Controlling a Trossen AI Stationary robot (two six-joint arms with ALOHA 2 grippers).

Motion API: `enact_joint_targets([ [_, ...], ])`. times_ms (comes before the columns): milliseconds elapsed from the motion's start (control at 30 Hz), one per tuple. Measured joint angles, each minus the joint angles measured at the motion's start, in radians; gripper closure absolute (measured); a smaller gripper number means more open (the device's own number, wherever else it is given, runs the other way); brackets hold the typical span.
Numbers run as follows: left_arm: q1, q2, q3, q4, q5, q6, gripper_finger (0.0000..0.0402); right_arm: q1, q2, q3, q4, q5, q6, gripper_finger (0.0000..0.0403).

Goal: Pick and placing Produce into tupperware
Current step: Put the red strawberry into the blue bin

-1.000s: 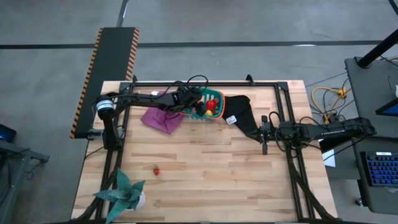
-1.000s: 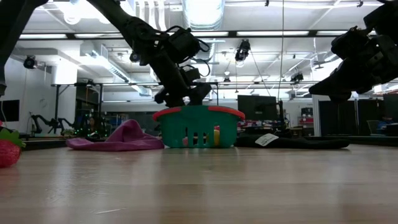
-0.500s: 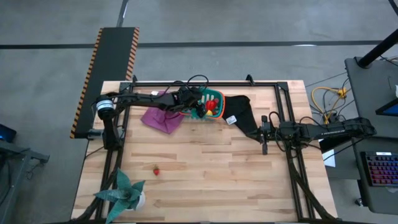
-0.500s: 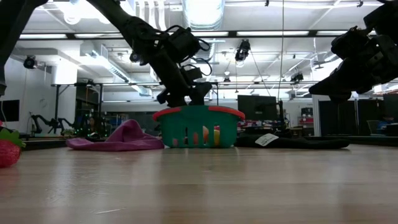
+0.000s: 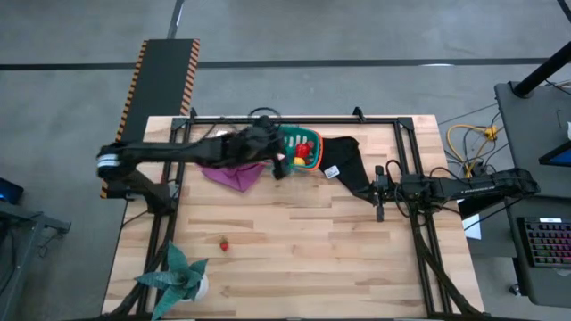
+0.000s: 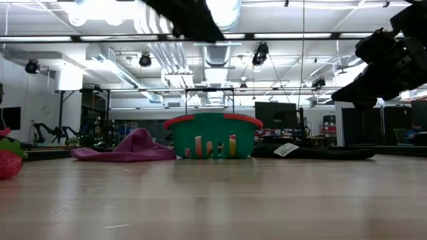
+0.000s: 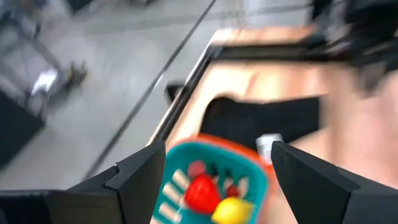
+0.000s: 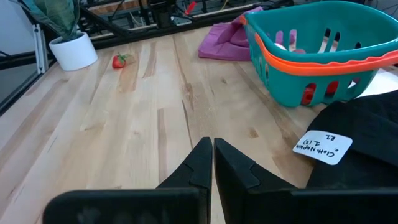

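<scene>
The teal tupperware with an orange rim (image 5: 302, 147) (image 6: 212, 137) stands near the table's far edge. Inside it I see a red piece (image 7: 200, 191), a yellow piece (image 7: 233, 210) and smaller ones. A small red strawberry (image 5: 224, 242) (image 8: 119, 61) lies alone on the bare wood toward the near left. My left gripper (image 5: 278, 166) (image 7: 217, 149) is open and empty, raised high over the tupperware's near-left side; in the low view only its dark shape (image 6: 193, 17) shows at the top. My right gripper (image 5: 379, 203) (image 8: 211, 163) is shut and waits at the right, beside the black cloth.
A purple cloth (image 5: 232, 172) lies left of the tupperware and a black cloth with a white tag (image 5: 350, 165) lies right of it. A green spiky plant in a white pot (image 5: 181, 276) stands at the near left corner. Bare wood fills the table's middle and near side.
My left gripper has risen from just above the tupperware's rim to high over it, drawing a little toward the table's near side while the arm swung up. The coloured pieces showing through the tupperware's slots have shifted.
</scene>
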Motion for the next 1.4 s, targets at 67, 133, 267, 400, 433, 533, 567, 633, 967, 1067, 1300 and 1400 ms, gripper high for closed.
enact_joint_targets([
  [67, -0.058, -0.072, -0.001, -0.023, 0.0, 0.037, 0.0124, 0.0, 0.0, 0.0, 0.0, 0.0, 0.0, 0.0394],
  [133, -0.122, -0.14, 0.0, -0.05, -0.005, 0.068, 0.0124, 0.0, 0.0, 0.0, 0.0, 0.0, 0.0, 0.0394],
  [267, -0.269, -0.261, 0.0, -0.069, -0.101, 0.15, 0.0124, 0.0, 0.0, 0.0, 0.0, 0.0, 0.0, 0.0394],
  [400, -0.407, -0.351, 0.0, -0.071, -0.266, 0.228, 0.0124, 0.0, 0.0, 0.0, 0.0, 0.0, 0.0, 0.0394],
  [433, -0.434, -0.367, 0.0, -0.076, -0.304, 0.241, 0.0124, 0.0, 0.0, 0.0, 0.0, 0.0, 0.0, 0.0394],
  [533, -0.49, -0.405, -0.001, -0.085, -0.362, 0.25, 0.0124, 0.0, 0.0, 0.0, 0.0, 0.0, 0.0, 0.0394],
  [567, -0.499, -0.417, -0.002, -0.1, -0.369, 0.249, 0.0124, 0.0, 0.0, 0.0, 0.0, 0.0, 0.0, 0.0394],
  [633, -0.511, -0.435, -0.002, -0.129, -0.373, 0.243, 0.0124, 0.0, 0.0, 0.0, 0.0, 0.0, 0.0, 0.0394],
  [967, -0.513, -0.419, -0.003, -0.196, -0.417, 0.217, 0.0124, 0.0, 0.0, 0.0, 0.0, 0.0, 0.0, 0.0394],
  [1067, -0.513, -0.401, -0.003, -0.201, -0.417, 0.217, 0.0124, 0.0, 0.0, 0.0, 0.0, 0.0, 0.0, 0.0394],
  [1300, -0.514, -0.382, -0.003, -0.254, -0.374, 0.216, 0.0124, 0.0, 0.0, 0.0, 0.0, 0.0, 0.0, 0.0394],
  [1400, -0.514, -0.382, -0.003, -0.297, -0.247, 0.183, 0.0124, 0.0, 0.0, 0.0, 0.0, 0.0, 0.0, 0.0394],
])
